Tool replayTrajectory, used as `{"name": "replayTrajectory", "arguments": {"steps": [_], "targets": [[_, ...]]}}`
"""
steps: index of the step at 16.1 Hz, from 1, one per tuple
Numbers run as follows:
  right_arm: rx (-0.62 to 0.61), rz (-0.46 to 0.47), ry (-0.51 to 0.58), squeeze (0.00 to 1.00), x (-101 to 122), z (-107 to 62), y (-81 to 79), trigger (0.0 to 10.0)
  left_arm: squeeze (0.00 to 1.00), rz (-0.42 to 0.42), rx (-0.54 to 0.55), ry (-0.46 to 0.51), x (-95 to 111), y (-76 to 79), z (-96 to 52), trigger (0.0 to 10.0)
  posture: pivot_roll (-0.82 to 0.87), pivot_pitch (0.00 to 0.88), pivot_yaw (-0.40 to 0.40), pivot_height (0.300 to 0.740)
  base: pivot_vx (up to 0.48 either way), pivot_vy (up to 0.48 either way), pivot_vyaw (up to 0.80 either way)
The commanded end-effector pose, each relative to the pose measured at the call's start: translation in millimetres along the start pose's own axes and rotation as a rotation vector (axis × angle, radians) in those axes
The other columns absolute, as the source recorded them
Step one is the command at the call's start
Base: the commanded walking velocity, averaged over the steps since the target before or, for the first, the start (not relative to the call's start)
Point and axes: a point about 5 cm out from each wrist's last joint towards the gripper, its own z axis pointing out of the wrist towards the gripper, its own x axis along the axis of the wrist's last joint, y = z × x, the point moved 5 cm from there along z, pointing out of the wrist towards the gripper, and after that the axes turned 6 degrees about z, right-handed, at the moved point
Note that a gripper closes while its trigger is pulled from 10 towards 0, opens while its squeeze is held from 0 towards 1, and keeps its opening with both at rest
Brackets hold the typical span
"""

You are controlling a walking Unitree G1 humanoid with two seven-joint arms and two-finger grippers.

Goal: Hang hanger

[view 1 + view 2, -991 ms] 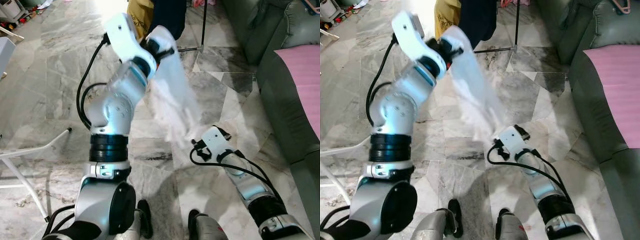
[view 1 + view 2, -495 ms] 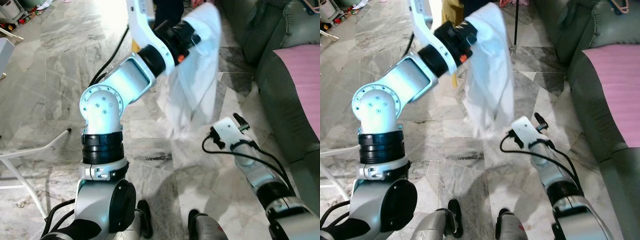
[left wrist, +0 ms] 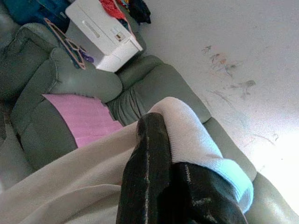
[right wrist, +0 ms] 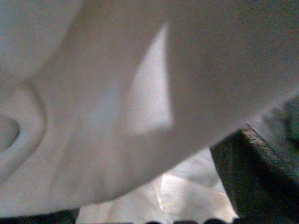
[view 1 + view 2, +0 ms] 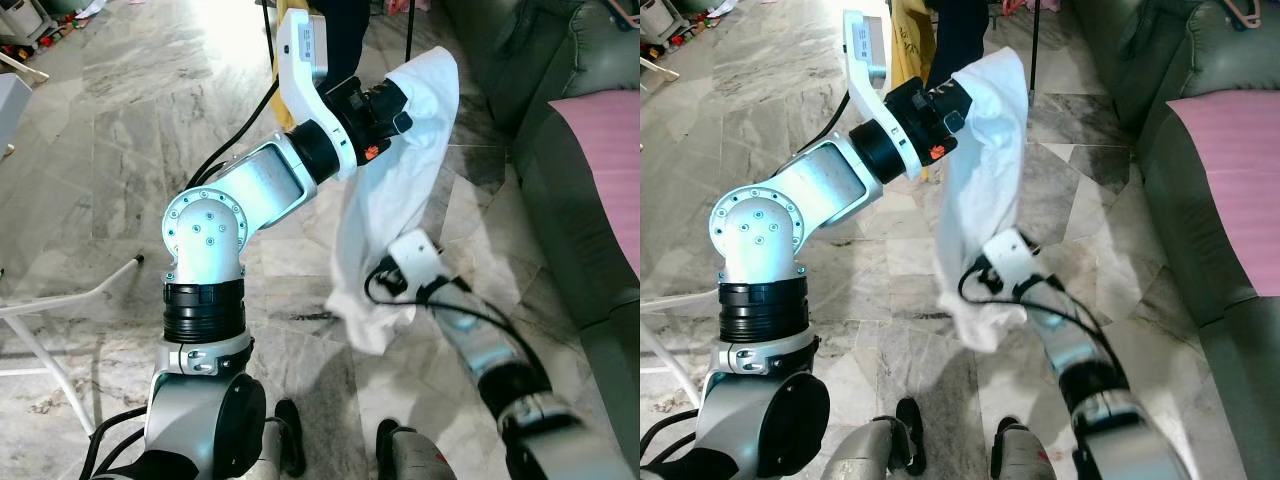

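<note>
The left gripper (image 5: 400, 105), fingers pinched on a white garment (image 5: 390, 210), holds it raised above the marble floor (image 5: 100, 180) left of the green sofa (image 5: 570, 200), while the right gripper (image 5: 385, 285) reaches into its lower folds, fingers hidden.

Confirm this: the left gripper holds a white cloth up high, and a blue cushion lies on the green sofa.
Wrong on one count: the cushion is pink, not blue, as the left eye view shows. The left gripper does hold the white cloth up high, and the sofa is green.
</note>
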Motion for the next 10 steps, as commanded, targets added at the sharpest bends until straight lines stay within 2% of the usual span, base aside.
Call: {"name": "replayTrajectory", "arguments": {"steps": [1, 2, 4, 6, 10], "targets": [[0.03, 0.023, 0.002, 0.0, -4.2, -3.8, -6.5, 0.0, 0.0, 0.025, -0.043, 0.021, 5.1, 9.7, -3.1, 10.0, -0.12, 0.254, 0.078, 0.74, 0.0, 0.0, 0.0], [0.007, 0.047, -0.002, 0.0, -7.7, -6.2, -2.5, 0.0, 0.0, 0.019, -0.052, 0.024, 5.4, 11.1, -3.3, 10.0, -0.12, 0.254, 0.077, 0.74, 0.0, 0.0, 0.0], [-0.032, 0.166, -0.001, 0.0, -14.6, -14.0, 7.2, 0.0, 0.0, 0.012, -0.087, 0.025, 5.0, 16.0, -4.4, 10.0, -0.12, 0.253, 0.077, 0.74, 0.0, 0.0, 0.0], [-0.024, 0.213, 0.002, 0.0, -17.5, -18.4, 6.8, 0.0, 0.0, 0.017, -0.112, 0.018, 2.5, 20.5, -4.2, 10.0, -0.13, 0.252, 0.08, 0.74, 0.0, 0.0, 0.0], [0.006, 0.254, 0.03, 0.0, -9.8, -18.8, 2.3, 0.0, 0.0, 0.021, -0.102, 0.009, -1.6, 17.3, -4.1, 10.0, -0.13, 0.252, 0.084, 0.74, 0.0, 0.0, 0.0]]}}
